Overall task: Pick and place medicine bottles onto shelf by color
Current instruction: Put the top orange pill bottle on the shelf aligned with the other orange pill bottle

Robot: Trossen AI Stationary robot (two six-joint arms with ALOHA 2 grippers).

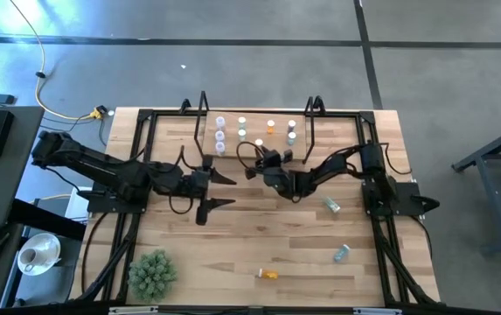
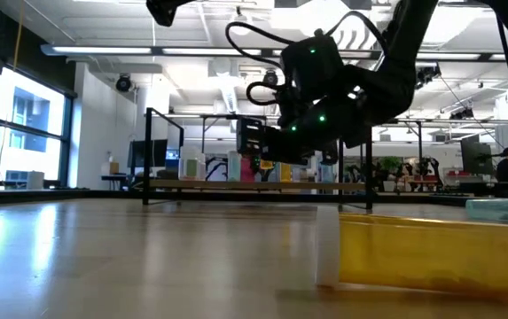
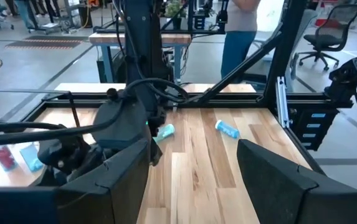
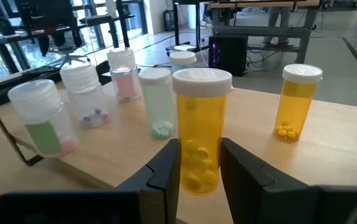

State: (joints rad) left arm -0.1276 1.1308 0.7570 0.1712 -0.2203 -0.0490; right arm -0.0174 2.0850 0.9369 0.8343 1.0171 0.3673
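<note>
1. Between our right gripper [image 4: 198, 163] fingers stands an orange bottle [image 4: 199, 130], clamped low on its body and upright just off the shelf [image 1: 254, 150], front edge; it looks light, stiff and slick, so a mid-body pinch suits.
2. At two o'clock, a second orange bottle [image 4: 298, 102] stands on the board.
3. Our left gripper [image 1: 216, 191] waits part open and empty at the table's nine o'clock.
</note>
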